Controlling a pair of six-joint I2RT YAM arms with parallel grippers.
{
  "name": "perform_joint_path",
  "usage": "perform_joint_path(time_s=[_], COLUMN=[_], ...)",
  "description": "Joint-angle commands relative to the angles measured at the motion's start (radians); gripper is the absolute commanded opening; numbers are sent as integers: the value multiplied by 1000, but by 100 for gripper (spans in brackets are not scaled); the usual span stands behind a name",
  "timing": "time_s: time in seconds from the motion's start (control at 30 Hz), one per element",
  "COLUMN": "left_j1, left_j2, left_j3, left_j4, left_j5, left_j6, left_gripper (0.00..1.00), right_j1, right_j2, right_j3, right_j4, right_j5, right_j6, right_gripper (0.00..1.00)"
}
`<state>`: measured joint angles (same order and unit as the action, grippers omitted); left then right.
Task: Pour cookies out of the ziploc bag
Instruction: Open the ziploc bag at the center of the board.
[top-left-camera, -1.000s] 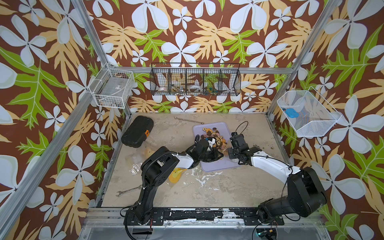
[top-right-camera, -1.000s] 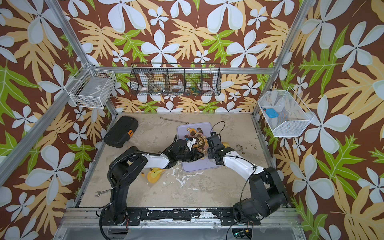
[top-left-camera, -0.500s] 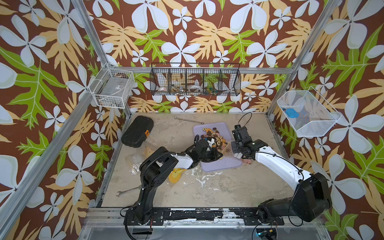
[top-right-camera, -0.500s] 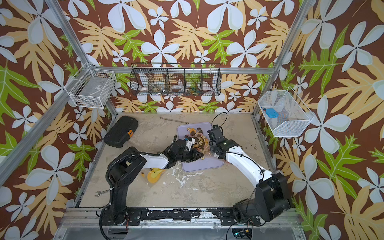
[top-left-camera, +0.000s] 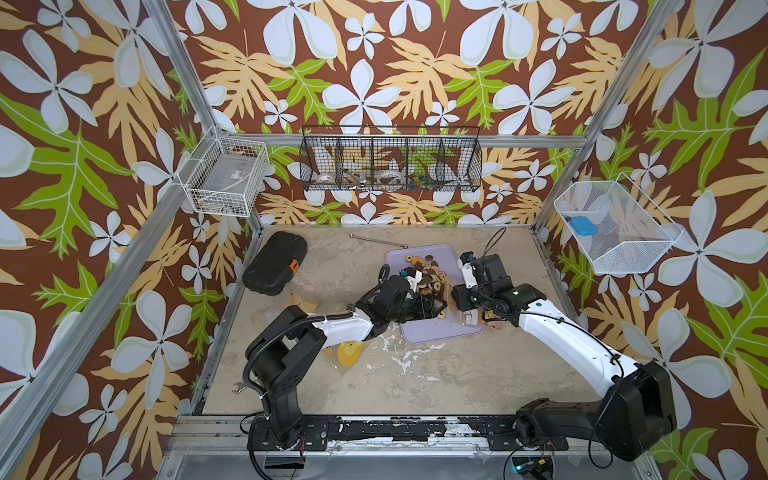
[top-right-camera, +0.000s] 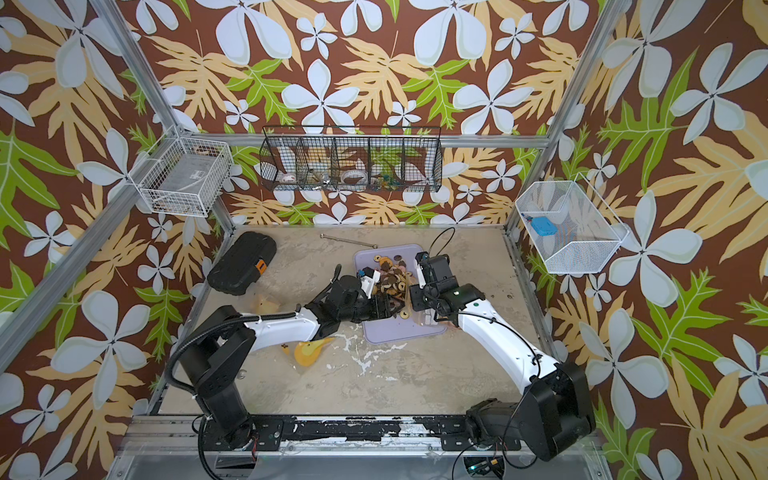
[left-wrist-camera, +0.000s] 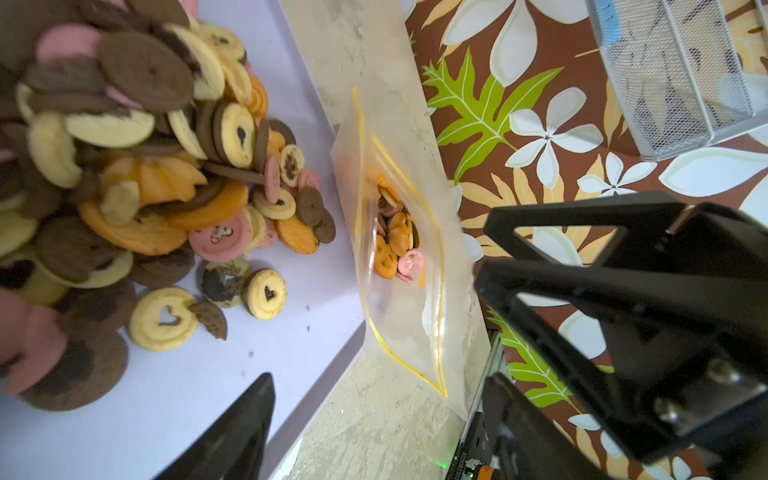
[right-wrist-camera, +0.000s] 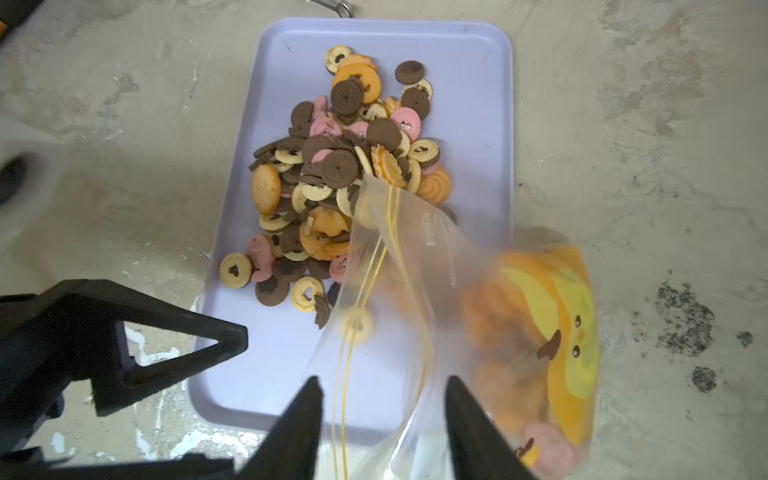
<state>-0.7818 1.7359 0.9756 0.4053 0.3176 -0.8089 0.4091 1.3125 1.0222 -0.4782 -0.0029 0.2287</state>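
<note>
Pour step, judged mostly done: cookies (right-wrist-camera: 332, 166) heaped on the lavender tray (right-wrist-camera: 478, 83). Several are inside the ziploc bag (right-wrist-camera: 436, 291), slumped at the tray's near-right edge. Left gripper (left-wrist-camera: 374, 328) fingers apart, empty. Right gripper (right-wrist-camera: 382, 380) fingers apart, astride the bag. Next: grip bag bottom, upend over tray.

Both arms (top-left-camera: 340, 328): white links (top-left-camera: 557, 332), black joints (top-left-camera: 286, 353), thin black cables (top-left-camera: 490, 241), black fingers (right-wrist-camera: 174, 322) with triangular cut-outs.
</note>
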Motion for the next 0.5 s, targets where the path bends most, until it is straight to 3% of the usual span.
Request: perform_joint_path(time_s=[0.0, 0.13, 0.3, 0.47], left_j1=[2, -2, -23, -40], left_j2=[-39, -46, -38, 43], left_j3=[-16, 5, 100, 235], left_j4=[-62, -42, -100, -175], left_j5=[-21, 47, 43, 60], left_j6=[114, 143, 196, 201], left_gripper=[87, 89, 86, 81], right_j1=[-18, -145, -285, -305], right_j2=[-37, -103, -240, -339], right_j3=[3, -37, -143, -246], right_j4=[1, -41, -60, -76], right_j5=[4, -45, -75, -69], right_j6=[38, 86, 133, 202], right_gripper=[100, 100, 100, 100])
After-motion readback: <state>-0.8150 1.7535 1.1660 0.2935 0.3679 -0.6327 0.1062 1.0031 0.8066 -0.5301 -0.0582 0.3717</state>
